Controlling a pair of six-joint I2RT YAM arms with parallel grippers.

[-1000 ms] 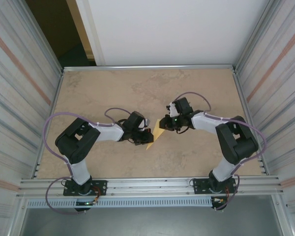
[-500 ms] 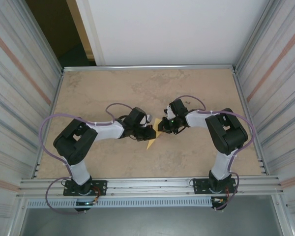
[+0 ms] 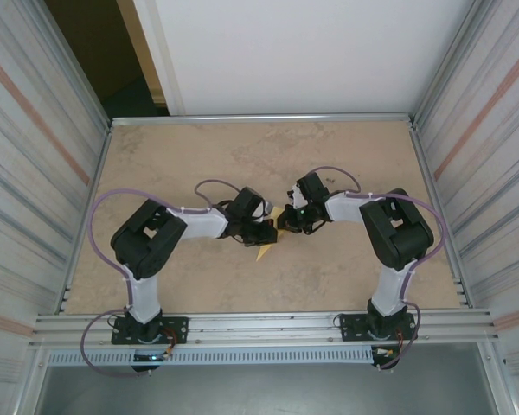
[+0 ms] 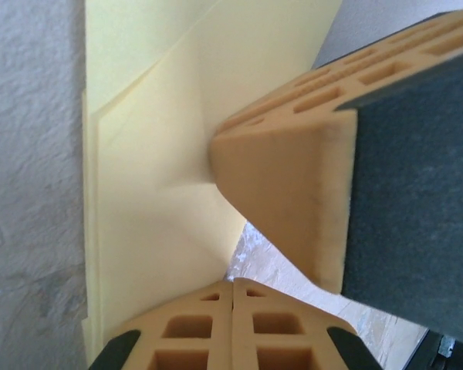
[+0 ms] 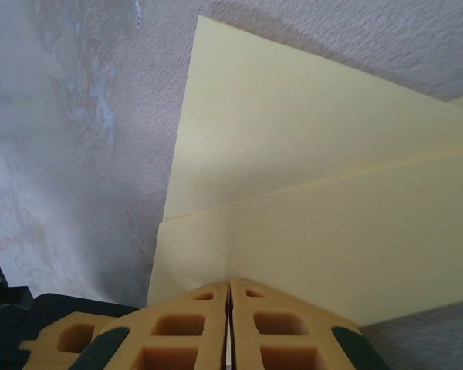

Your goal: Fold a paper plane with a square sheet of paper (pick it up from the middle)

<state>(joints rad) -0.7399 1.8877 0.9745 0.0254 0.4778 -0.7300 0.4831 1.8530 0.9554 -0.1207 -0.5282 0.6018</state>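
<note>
The square sheet of paper (image 3: 265,251) lies mid-table, pale yellow and folded into overlapping layers with a pointed tip toward the near edge, like a narrow paper plane. My left gripper (image 3: 272,232) comes in from the left and my right gripper (image 3: 282,223) from the right, and they meet over it. In the left wrist view the paper (image 4: 154,177) reaches my shut left gripper (image 4: 232,279), and a right finger (image 4: 278,185) dents the paper. In the right wrist view my shut right gripper (image 5: 230,280) touches the layered paper (image 5: 316,177) at a faint crease.
The beige table (image 3: 182,164) extends around the arms on all sides. Ribbed metal walls (image 3: 35,173) close the left and right sides. A metal rail (image 3: 259,324) runs along the near edge by the arm bases.
The left arm has reached further right and the right gripper further left, so both tips now crowd over the paper. The paper's far end and near tip still show.
</note>
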